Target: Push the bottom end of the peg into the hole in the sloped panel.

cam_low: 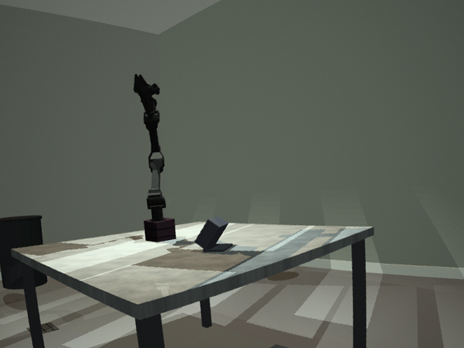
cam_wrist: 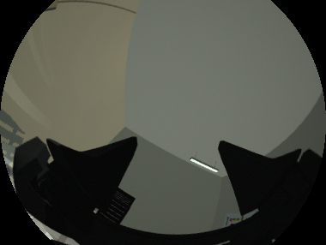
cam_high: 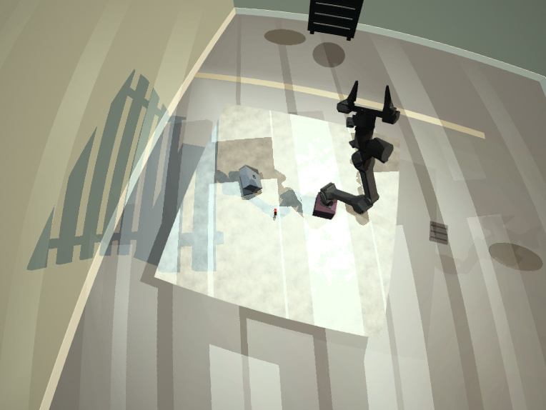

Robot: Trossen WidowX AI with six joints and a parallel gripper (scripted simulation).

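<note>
A small red peg [cam_high: 275, 211] stands on the table [cam_high: 246, 264] [cam_low: 103, 280] in the top view, between the sloped panel and the arm's base. I cannot make it out in the exterior view, and its shape is too small to tell. The sloped panel is a grey-blue block [cam_high: 248, 183] [cam_low: 211, 233] tilted on the table, with one small dark hole [cam_high: 254, 176] in its face. My gripper [cam_high: 371, 83] [cam_low: 138, 75] [cam_wrist: 179, 144] is wide open and empty. It is raised high above the table, far from peg and panel, pointing up and away. The wrist view shows neither.
The arm stands on a maroon base block [cam_high: 324, 211] [cam_low: 160, 230], on the other side of the peg from the panel. A black slatted unit [cam_high: 335, 18] is beyond the table. A dark bin [cam_low: 18, 252] stands beside the table. Striped shadows cross the table top.
</note>
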